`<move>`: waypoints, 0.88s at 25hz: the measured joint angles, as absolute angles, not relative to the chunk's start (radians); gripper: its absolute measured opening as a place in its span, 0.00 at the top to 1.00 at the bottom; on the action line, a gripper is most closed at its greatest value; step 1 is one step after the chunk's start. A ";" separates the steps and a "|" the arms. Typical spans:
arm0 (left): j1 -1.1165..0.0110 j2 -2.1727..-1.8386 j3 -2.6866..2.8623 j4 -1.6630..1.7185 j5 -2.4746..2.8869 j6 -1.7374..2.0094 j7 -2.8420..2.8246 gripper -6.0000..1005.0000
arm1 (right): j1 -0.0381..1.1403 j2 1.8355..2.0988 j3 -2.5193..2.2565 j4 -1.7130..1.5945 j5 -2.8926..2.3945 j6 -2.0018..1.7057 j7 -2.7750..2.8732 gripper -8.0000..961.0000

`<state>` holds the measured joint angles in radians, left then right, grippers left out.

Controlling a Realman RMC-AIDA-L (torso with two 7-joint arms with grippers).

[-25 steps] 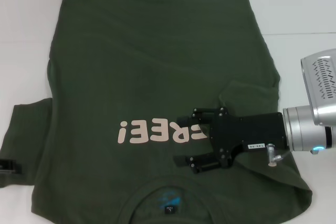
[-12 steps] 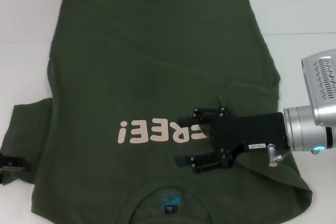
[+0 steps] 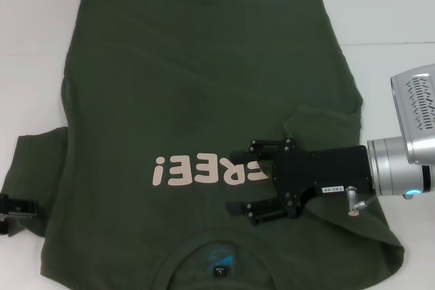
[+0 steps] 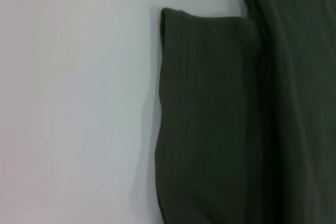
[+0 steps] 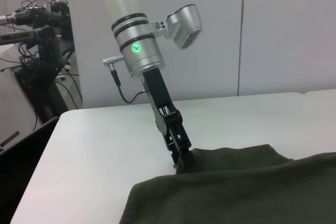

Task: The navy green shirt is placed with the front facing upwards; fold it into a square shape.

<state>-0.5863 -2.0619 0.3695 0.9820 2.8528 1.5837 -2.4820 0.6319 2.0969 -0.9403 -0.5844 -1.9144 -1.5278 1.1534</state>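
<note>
While my left hand (image 3: 15,206) has crept onto the cuff of the shirt's left sleeve (image 4: 210,114) at the bench's left edge, whether it has closed on the cloth I cannot tell. My right hand (image 3: 239,180) hangs open and empty above the navy green shirt (image 3: 204,86), beside the pink lettering (image 3: 204,169). With the shirt flat across the bench (image 3: 394,5), front up, I judge the left sleeve fold comes next.
</note>
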 joint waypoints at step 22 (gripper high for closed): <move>-0.591 -2.074 0.480 0.967 2.855 1.532 -2.525 0.46 | 0.632 2.097 -0.940 -0.584 -1.913 -1.528 1.154 0.08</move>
<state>-0.5914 -2.0740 0.4803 0.9673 2.8548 1.5321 -2.5253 0.6316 2.0969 -0.9402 -0.5844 -1.9130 -1.5280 1.1539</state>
